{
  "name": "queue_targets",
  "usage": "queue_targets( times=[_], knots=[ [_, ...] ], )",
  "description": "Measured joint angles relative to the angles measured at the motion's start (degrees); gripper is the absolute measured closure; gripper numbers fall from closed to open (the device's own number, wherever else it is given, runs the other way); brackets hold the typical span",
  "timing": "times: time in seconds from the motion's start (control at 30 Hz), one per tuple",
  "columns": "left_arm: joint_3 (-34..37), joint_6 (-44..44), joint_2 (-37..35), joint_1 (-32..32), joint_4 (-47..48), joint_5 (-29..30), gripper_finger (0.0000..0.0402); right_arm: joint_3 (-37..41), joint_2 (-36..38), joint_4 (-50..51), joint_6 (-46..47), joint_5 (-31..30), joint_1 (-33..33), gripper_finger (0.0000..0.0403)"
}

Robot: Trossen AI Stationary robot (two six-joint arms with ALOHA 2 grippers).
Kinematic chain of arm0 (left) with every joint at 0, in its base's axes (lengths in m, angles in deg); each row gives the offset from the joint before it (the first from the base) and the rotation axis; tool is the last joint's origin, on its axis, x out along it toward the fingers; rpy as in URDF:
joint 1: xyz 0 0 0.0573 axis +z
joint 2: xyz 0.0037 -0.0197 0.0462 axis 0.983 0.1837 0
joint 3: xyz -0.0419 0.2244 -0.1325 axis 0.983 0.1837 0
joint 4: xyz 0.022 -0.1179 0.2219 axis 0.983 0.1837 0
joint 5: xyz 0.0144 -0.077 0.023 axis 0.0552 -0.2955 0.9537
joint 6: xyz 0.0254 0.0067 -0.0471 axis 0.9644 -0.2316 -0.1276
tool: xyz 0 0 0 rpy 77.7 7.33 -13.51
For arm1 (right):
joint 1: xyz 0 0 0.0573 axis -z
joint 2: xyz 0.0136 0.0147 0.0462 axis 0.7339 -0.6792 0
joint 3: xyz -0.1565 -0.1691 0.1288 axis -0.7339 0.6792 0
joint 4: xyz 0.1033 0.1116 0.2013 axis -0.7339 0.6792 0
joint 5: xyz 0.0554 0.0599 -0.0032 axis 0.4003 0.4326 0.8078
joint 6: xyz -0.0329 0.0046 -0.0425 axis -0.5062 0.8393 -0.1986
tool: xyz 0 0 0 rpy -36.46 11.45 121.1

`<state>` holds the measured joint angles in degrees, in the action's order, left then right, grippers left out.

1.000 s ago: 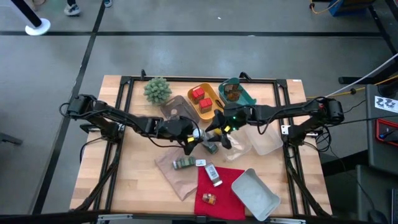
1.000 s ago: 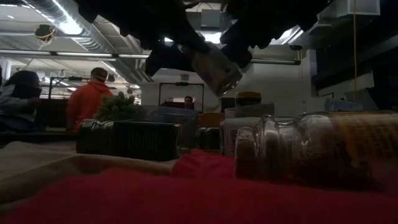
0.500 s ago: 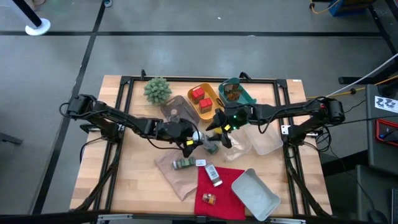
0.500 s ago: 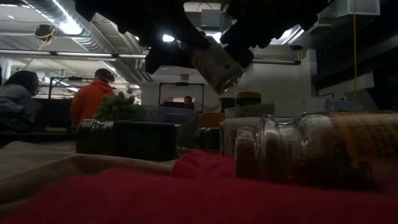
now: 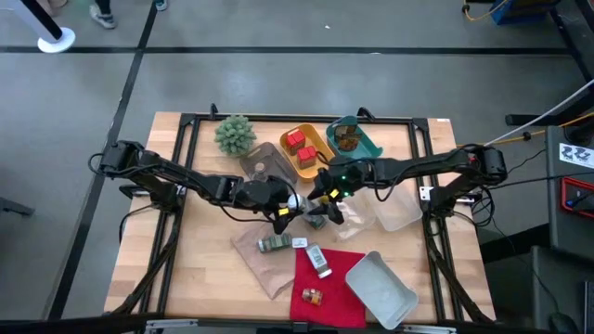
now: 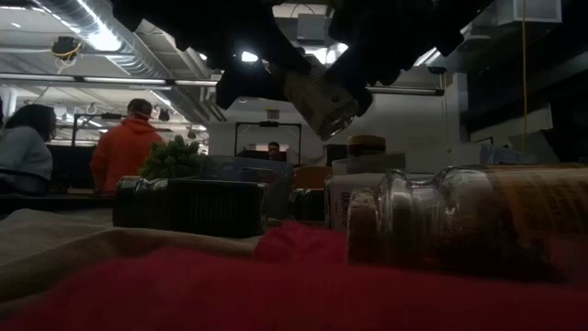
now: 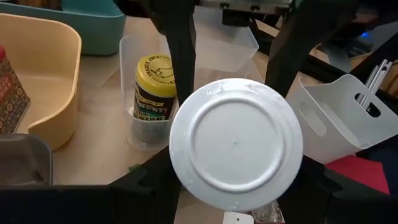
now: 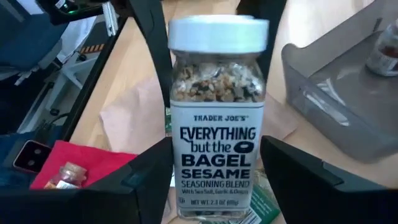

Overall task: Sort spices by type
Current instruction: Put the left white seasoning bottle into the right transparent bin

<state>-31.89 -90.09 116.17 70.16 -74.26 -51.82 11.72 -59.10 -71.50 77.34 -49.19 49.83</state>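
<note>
A white-capped spice jar (image 8: 217, 143) with a seed blend hangs in the air over the table's middle, cap toward my left arm, base toward my right. My left gripper (image 5: 297, 206) is shut on its cap end. My right gripper (image 5: 319, 204) is open, its fingers (image 8: 149, 177) standing on either side of the jar's lower body. A yellow-capped jar (image 7: 152, 93) stands in a small clear tray below. Two red tins (image 5: 299, 147) sit in the yellow tray (image 5: 316, 165). My left gripper pinches the jar's white cap (image 8: 180, 34) between its two fingers, one on each side. The fingers run along the jar's length from the cap end. The jar hangs clear of the table, tilted, its base (image 6: 335, 115) lower and toward my right arm. My right gripper: whether its fingers touch the jar's lower body (image 8: 186, 186) I cannot tell.
A teal tray (image 5: 364, 141) with brown jars, a grey tray (image 5: 263, 162) and a spiky plant (image 5: 235, 133) stand at the back. A green jar (image 5: 276, 243) lies on brown paper; two jars (image 5: 318, 260) (image 5: 312, 296) lie on the red cloth. Clear tray (image 5: 394, 211) and white tray (image 5: 385, 288) stand on the right.
My right gripper has sunk a little and drawn closer along the jar toward my left gripper. The jar has stayed in place in my left gripper's hold.
</note>
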Motion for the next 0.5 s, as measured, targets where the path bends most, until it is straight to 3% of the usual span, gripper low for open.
queue_targets(
  times=[0.33, 0.5],
  knots=[
    [0.0, 1.91, 0.0, -0.02, -0.79, 0.0, 0.0204, 0.0, -2.37, -4.67, -0.22, 2.6, 0.0, 0.0164],
    [0.0, 3.91, 0.0, -0.02, -0.79, 0.04, 0.0204, 0.0, -2.37, -4.38, -0.34, 2.62, 0.0, 0.02]
  ],
)
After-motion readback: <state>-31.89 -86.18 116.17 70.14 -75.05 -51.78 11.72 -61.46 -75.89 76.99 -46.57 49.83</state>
